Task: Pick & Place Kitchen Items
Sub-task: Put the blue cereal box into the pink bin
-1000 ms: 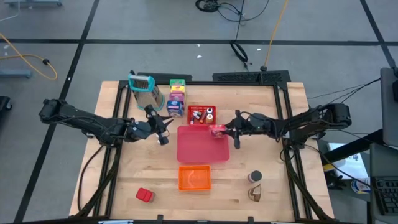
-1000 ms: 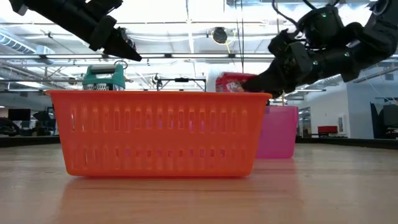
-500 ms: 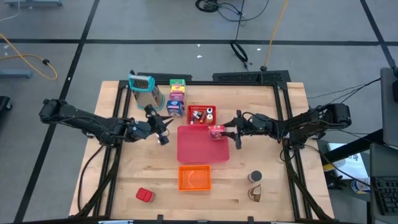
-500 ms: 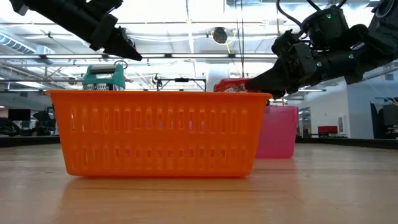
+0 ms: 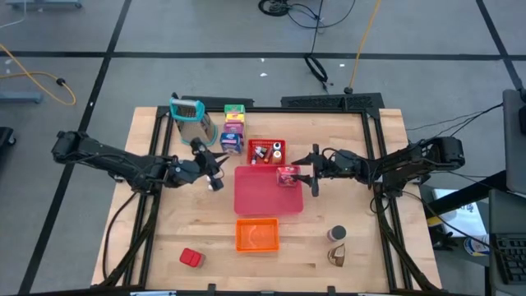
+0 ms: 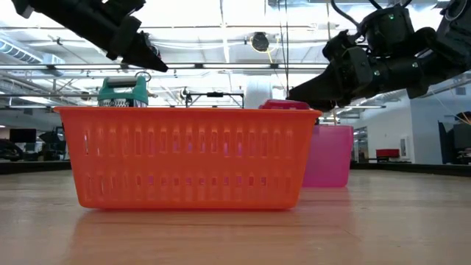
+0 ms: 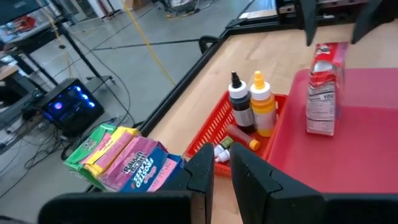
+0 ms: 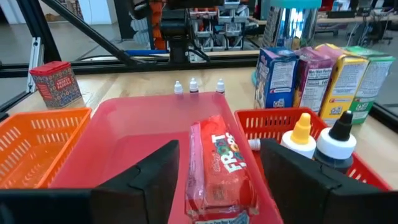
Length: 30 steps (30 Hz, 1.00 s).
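A red cereal box [image 8: 221,165] stands upright on the floor of the red tray [image 5: 259,197], in its far right corner. My right gripper [image 5: 306,174] is open, one finger [image 8: 155,180] on each side of the box, with gaps showing between fingers and box. My left gripper [image 5: 217,171] hovers shut and empty, left of the tray's far left corner. Green, yellow, pink and blue food boxes [image 5: 234,127] stand in a row at the far edge. A small red basket [image 5: 267,151] holds squeeze bottles [image 7: 252,109].
A metal grater [image 5: 191,117] with a teal handle stands at the far left. An orange basket [image 5: 257,235] sits near the front edge. A red block [image 5: 191,258] lies front left. A dark jar [image 5: 337,233] and a brown piece [image 5: 337,256] lie front right.
My right gripper has opened and let go of the red cereal box. The box has sunk a little and now stands in the red tray, while the gripper has hardly moved.
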{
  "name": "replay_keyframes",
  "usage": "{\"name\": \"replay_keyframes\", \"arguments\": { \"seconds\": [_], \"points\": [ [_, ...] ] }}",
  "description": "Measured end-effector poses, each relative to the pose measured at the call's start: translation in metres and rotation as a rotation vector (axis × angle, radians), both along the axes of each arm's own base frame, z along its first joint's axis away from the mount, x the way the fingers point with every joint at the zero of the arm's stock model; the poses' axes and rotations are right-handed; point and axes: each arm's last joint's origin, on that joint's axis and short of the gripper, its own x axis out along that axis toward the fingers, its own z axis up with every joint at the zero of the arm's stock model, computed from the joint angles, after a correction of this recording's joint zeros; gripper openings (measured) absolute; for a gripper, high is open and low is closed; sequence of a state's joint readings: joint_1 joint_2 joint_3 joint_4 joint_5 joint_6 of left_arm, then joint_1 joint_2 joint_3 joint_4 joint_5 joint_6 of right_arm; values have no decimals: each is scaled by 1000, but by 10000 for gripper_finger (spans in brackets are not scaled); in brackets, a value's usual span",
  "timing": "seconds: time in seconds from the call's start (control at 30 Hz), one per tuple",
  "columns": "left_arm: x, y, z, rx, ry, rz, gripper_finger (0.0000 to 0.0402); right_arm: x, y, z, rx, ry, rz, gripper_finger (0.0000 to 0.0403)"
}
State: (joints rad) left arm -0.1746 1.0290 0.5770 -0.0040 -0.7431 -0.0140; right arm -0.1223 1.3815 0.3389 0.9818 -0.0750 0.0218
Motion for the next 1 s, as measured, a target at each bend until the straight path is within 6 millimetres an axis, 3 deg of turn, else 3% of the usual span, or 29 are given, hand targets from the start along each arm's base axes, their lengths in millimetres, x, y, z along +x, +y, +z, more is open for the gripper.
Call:
{"name": "replay_keyframes", "arguments": {
  "seconds": [0.3,0.73,1.0],
  "points": [
    [-1,20,-3,2,35,103,68,0,0,6,-47,-57,4,237],
    [-4,60,-7,3,129,140,233,1,0,10,-82,-95,6,240],
    [-6,77,-11,-81,146,75,278,1,0,14,-107,-139,6,239]
  ]
}}
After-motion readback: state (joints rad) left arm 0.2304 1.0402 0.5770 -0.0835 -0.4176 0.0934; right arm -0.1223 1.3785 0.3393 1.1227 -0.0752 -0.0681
